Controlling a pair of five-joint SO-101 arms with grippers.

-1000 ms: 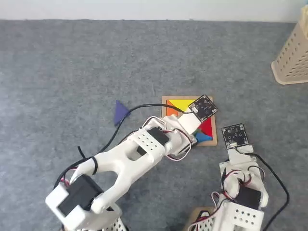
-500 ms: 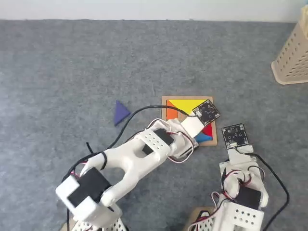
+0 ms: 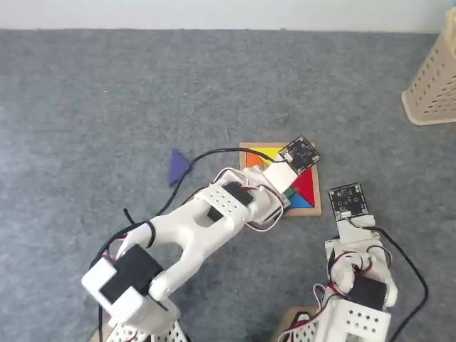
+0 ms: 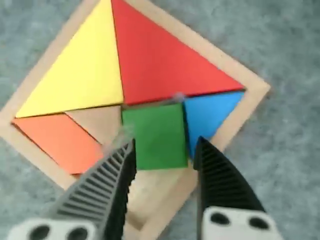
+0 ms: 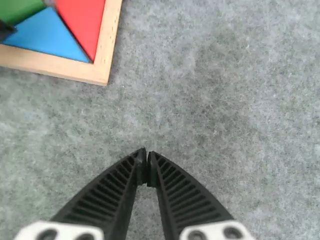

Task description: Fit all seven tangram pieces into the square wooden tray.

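Note:
The square wooden tray (image 3: 314, 212) lies on the grey carpet at centre right. In the left wrist view the tray (image 4: 256, 92) holds a yellow triangle (image 4: 82, 75), a red triangle (image 4: 162, 60), a blue triangle (image 4: 210, 112), an orange parallelogram (image 4: 60, 140) and a green square (image 4: 157, 134). My left gripper (image 4: 165, 150) hangs open just above the tray, one finger on either side of the green square's near part. Bare wood shows beside and below the square. A purple triangle (image 3: 178, 167) lies on the carpet left of the tray. My right gripper (image 5: 146, 161) is shut over bare carpet near the tray corner (image 5: 60, 70).
A cream perforated basket (image 3: 434, 78) stands at the far right edge. The left arm (image 3: 206, 221) stretches diagonally across the near middle, and the right arm (image 3: 356, 278) sits at the near right. Open carpet lies to the left and at the back.
The left wrist shifted slightly toward the near right, then back toward the far side over the tray. The green square now shows beside it. The right arm has kept still.

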